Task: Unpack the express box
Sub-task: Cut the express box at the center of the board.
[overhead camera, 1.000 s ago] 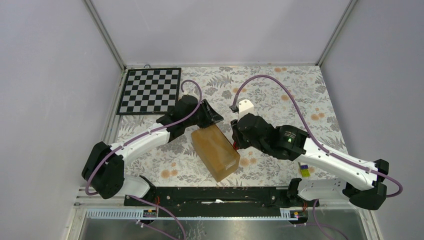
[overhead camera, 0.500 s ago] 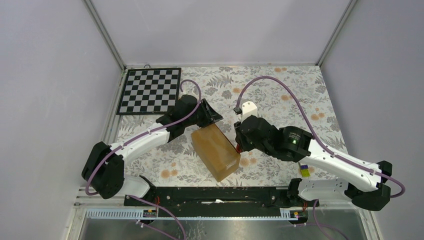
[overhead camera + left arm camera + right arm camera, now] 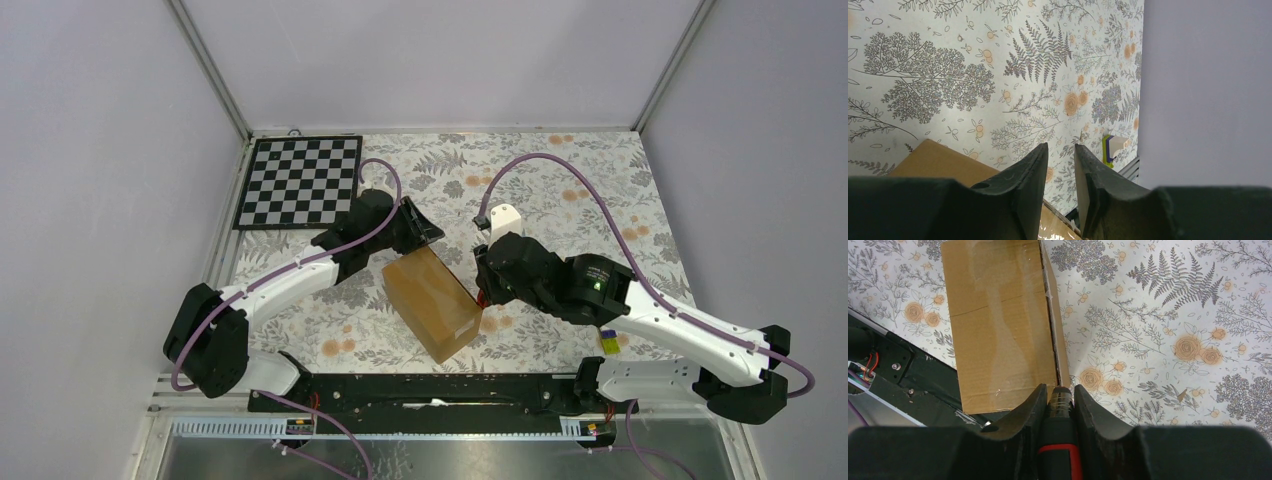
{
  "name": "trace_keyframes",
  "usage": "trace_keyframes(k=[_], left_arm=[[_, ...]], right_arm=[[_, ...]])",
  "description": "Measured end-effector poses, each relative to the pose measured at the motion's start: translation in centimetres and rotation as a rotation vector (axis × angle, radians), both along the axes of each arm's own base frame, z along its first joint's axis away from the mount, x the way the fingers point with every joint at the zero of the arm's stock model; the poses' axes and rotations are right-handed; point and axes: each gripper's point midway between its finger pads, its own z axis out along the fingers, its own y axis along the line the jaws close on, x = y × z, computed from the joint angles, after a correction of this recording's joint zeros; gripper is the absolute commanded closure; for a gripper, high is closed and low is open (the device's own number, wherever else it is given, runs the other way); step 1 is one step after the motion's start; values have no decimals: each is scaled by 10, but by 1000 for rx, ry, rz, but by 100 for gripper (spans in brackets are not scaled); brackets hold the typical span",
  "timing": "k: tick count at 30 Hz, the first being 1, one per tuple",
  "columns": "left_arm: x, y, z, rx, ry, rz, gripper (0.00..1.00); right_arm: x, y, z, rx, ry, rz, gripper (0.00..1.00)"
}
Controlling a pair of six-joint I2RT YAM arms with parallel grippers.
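A checkerboard point(image 3: 300, 182) lies at the far left corner of the floral bench point(image 3: 560, 190). The left tool point(image 3: 1060, 146) hangs over the far end of the express box point(image 3: 432, 300), its fingers a little apart with nothing between them. The closed, taped box sits askew mid-bench between the arms. The right tool point(image 3: 1060, 388) is clamped on a black, red-banded cutter point(image 3: 1060, 410), whose tip is at the box's right edge.
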Motion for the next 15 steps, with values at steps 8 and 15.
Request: trace_keyframes(k=[8, 15], left_arm=[[1, -3, 6, 14, -24, -29, 46], [12, 3, 21, 123, -53, -70, 34]], right_arm=[[1, -1, 3, 13, -11, -7, 100], [3, -7, 8, 30, -51, -11, 100]])
